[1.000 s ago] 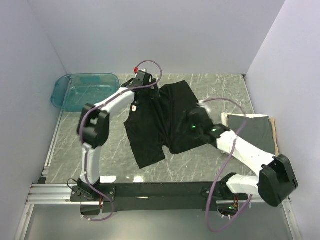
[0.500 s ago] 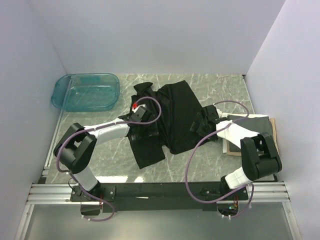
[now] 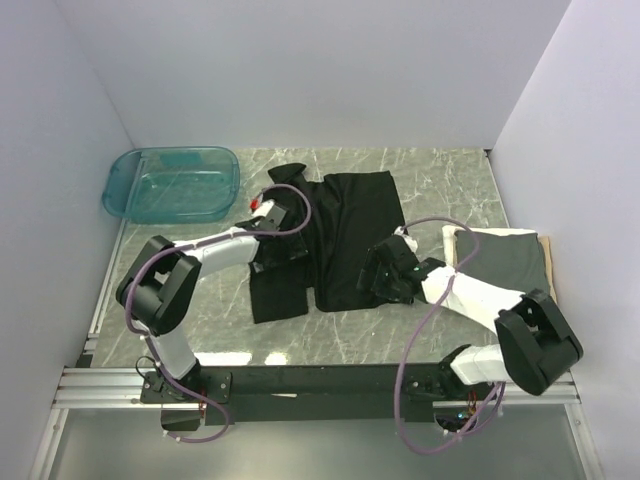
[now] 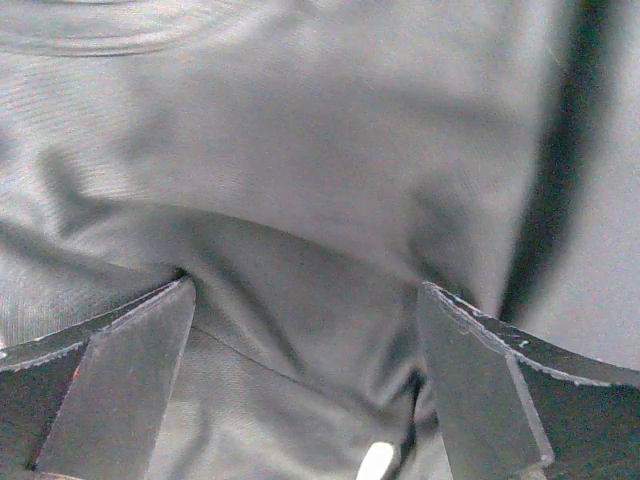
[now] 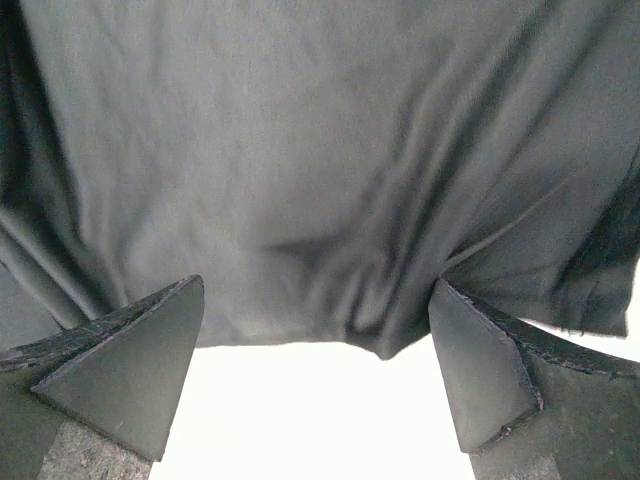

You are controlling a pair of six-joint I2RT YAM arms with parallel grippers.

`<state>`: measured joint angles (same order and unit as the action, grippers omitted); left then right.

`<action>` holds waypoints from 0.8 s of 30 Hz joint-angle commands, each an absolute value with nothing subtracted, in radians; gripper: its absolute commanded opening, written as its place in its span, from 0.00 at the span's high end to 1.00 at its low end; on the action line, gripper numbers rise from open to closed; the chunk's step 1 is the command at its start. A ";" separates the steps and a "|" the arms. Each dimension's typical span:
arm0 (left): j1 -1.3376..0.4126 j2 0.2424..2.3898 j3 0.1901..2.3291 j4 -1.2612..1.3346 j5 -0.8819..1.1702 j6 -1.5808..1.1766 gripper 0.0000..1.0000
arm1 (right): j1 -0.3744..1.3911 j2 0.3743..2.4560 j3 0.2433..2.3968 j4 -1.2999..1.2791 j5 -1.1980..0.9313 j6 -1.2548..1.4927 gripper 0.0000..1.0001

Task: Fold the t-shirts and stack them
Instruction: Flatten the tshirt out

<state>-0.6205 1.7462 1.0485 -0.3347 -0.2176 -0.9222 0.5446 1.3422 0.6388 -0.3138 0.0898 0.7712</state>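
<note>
Marble table (image 3: 445,172) bears black t-shirt (image 3: 350,228) (perhaps half-folded).

White arm links (image 3: 222,247) with black joints (image 3: 160,292), looping purple cables (image 3: 401,390), dark wedge-shaped tool fingers (image 4: 130,380).

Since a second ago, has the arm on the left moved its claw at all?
Yes. The left gripper pulled back toward the near side: from level with the far rim of the teal tub to past its near rim, now open over the black t-shirt.
</note>
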 commanded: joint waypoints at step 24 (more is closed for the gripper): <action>-0.683 1.131 0.639 -0.730 -0.355 -1.236 0.01 | 0.568 0.845 0.620 -0.618 0.430 0.867 0.00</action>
<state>-0.6823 1.1912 0.7143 -0.6010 -0.3321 -1.0996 0.5766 0.8478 0.6258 -0.6056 0.3866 0.8661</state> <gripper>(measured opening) 0.994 0.997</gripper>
